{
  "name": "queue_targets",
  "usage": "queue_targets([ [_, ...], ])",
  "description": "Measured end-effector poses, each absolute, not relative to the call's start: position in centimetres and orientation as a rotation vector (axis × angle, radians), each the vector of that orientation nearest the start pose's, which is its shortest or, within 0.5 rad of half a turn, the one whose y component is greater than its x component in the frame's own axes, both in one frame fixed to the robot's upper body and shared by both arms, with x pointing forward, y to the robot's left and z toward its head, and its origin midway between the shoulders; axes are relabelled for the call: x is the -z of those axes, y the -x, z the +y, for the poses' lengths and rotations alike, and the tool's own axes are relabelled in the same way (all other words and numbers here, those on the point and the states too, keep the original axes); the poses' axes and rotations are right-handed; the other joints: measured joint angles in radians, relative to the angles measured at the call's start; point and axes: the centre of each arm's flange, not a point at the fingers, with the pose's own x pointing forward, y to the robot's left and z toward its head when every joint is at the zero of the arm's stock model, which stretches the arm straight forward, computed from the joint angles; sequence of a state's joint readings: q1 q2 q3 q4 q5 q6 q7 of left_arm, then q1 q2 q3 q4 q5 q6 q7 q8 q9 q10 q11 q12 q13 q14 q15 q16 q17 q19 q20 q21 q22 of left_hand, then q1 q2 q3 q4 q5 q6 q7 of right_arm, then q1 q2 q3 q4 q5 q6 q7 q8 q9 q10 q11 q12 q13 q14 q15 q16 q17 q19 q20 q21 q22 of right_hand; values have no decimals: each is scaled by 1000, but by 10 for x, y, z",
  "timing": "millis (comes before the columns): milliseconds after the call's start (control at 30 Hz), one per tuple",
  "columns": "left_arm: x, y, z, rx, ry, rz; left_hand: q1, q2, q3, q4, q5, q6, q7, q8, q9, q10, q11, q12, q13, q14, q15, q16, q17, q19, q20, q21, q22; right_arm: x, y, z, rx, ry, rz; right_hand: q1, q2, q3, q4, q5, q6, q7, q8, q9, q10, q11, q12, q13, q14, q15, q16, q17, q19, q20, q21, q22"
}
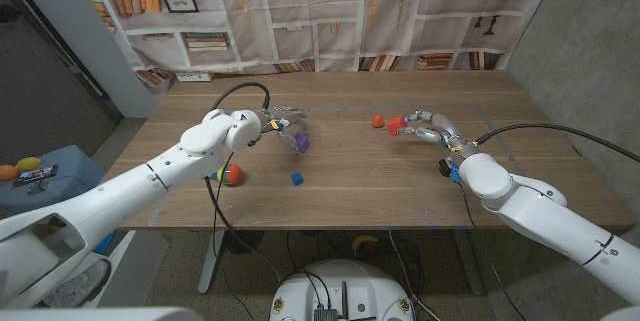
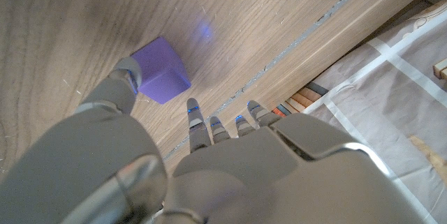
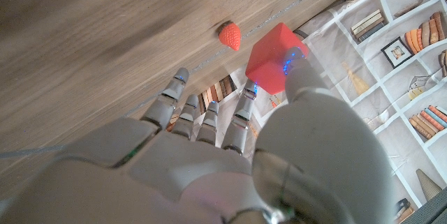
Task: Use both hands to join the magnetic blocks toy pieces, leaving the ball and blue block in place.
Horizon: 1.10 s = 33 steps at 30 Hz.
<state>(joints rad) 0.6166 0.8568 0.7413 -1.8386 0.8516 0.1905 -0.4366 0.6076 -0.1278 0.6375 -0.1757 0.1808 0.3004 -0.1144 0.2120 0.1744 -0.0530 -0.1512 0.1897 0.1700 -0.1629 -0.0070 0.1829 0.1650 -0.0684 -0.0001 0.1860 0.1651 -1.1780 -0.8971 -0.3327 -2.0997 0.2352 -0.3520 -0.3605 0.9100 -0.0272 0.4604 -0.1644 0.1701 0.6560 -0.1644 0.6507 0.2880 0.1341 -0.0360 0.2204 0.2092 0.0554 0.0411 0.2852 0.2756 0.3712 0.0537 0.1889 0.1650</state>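
My left hand [image 1: 272, 126] is open with its thumb [image 2: 128, 77] beside one side of the purple block [image 1: 301, 141] [image 2: 163, 70], and the fingers are spread clear of the block, low over the table. My right hand [image 1: 428, 127] pinches the red block [image 1: 396, 127] [image 3: 274, 56] between thumb and a finger, lifted off the wood. The ball [image 1: 232, 174] lies beside my left forearm. The small blue block [image 1: 296, 177] lies near the front middle of the table.
A small red strawberry [image 1: 377, 120] [image 3: 230, 35] lies on the wooden table [image 1: 350, 171] just left of the red block. A bookshelf-print backdrop [image 1: 330, 11] hangs behind the far edge. Black cables run along both arms.
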Motion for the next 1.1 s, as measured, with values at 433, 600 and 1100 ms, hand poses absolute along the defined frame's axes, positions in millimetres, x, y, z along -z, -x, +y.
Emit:
queue_targets([
  [433,-23,-601,192,127,-1929,-464,56,3,-8,-8,5,95,12,25,0,89,-23,15,0,89,-26,7,0,64,0,8,0,42,-528,-263,23,640,-436,0,0,0,0,0,0,0,0,0,0,0,0,0,0,0,0,1,0,0,0,0],
  [600,-20,-601,192,112,-1925,-476,69,2,-12,-4,5,118,11,29,0,111,-29,15,0,113,-29,7,0,84,1,8,0,43,-527,-263,25,635,-439,0,0,-4,4,0,0,0,0,0,0,0,0,0,0,0,0,1,0,0,0,0],
  [1100,-10,-600,188,90,-1914,-498,117,-1,-20,-5,5,182,18,36,0,156,-43,15,0,161,-27,7,0,128,-7,14,0,45,-527,-264,32,623,-443,21,21,-10,-1,-1,0,0,0,0,0,0,0,0,0,0,4,1,0,0,0,0],
])
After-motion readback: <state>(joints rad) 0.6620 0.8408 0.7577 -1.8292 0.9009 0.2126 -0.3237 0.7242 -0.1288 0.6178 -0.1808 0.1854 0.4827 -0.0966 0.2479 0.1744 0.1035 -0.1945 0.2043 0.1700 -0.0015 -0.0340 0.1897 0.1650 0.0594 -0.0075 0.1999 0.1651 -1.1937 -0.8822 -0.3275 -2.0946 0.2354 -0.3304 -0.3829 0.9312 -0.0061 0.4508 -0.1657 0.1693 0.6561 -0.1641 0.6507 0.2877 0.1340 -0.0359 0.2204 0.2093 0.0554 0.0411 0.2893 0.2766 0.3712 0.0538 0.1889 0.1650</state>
